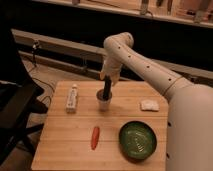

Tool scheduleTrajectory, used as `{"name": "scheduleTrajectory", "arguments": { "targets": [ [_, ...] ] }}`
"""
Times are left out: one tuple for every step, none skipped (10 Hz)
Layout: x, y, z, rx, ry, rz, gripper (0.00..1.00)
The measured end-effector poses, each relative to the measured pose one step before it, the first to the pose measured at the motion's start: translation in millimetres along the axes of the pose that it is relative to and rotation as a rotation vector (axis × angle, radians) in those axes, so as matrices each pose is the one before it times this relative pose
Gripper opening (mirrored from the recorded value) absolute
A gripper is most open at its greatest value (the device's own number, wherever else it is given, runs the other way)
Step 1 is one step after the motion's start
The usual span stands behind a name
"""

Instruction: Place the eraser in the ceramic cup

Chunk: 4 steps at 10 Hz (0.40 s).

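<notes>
The ceramic cup (104, 103) is small and pale and stands upright near the middle of the wooden table (65, 142). The eraser (106, 93), a slim black bar, stands with its lower end inside the cup and its upper end sticking out. My gripper (107, 82) hangs from the white arm directly above the cup, at the eraser's upper end. I cannot tell whether it still holds the eraser.
A white tube-like bottle (72, 97) lies to the cup's left. An orange-red stick (95, 137) lies in front of the cup. A wide green bowl (137, 140) sits at the front right. A small white lump (149, 105) lies at the right. A dark chair (15, 107) stands left of the table.
</notes>
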Motion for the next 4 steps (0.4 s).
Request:
{"name": "scheduleTrajectory", "arguments": {
  "targets": [
    [-0.08, -0.76, 1.06, -0.00218, 0.00031, -0.00132, 0.8],
    [-0.8, -1.53, 1.18, -0.00161, 0.0002, -0.00293, 0.8],
    [-0.41, -0.1, 0.23, 0.00172, -0.00093, -0.00058, 0.8],
    [-0.25, -0.01, -0.46, 0.00983, -0.00176, -0.00057, 0.78]
  ]
}}
